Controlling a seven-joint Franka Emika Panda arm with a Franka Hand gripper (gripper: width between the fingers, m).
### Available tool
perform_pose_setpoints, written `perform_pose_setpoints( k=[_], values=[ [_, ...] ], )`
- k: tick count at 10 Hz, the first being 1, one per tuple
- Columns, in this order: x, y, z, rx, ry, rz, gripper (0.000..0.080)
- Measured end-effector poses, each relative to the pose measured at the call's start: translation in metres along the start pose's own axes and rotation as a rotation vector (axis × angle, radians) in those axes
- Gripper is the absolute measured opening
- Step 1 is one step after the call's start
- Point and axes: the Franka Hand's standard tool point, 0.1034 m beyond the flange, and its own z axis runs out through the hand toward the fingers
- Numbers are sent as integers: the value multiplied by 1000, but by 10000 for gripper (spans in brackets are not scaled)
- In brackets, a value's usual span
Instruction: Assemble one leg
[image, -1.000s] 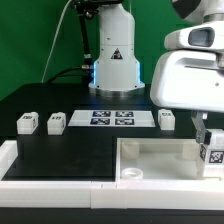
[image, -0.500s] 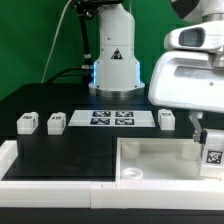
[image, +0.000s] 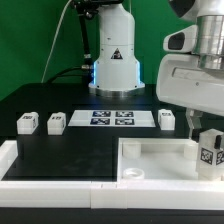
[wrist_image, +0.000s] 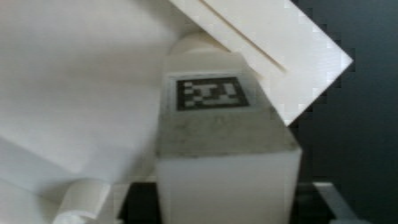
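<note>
Position. The leg (image: 210, 152) is held by the tool (image: 204, 138) at the exterior view's right edge, at the near right part of the white tabletop (image: 150, 158). It stands in the tabletop's near right corner socket, slightly tilted, though how deep it sits cannot be confirmed. The wrist view shows the leg (wrist_image: 221, 150) filling the centre, its marker tag (wrist_image: 214, 93) facing the camera, with the tabletop (wrist_image: 71, 90) behind it.

Tool state. The tool is closed narrow on the leg. The finger contact itself is largely hidden by the leg body and the wrist housing, so the grip depth cannot be read.

Handling (judgement from appearance). The leg is a small, hard plastic block, so it is probably light and stiff and will not deform under clamping. Its faces look smooth, so it may rotate or slip between the pads if pushed sideways against a socket.

Grip location. Hold it across two opposite flat side faces, near the upper end, leaving the lower end free to sit in the corner socket. Keep the long axis vertical before pressing down.

Other items. Three spare legs (image: 56, 122) lie on the black counter (image: 70, 150), near the marker board (image: 112, 119) and well apart from the tool.
</note>
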Motion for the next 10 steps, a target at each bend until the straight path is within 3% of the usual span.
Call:
perform_pose_setpoints(
  k=[3, 6, 8, 9, 10],
  values=[
    [2, 5, 0, -23, -11, 252, 297],
    [1, 5, 1, -27, -13, 225, 297],
    [-3, 6, 0, -36, -21, 23, 604],
    [-5, 5, -1, -42, -30, -118, 604],
    [-6, 2, -2, -15, -21, -188, 637]
  ],
)
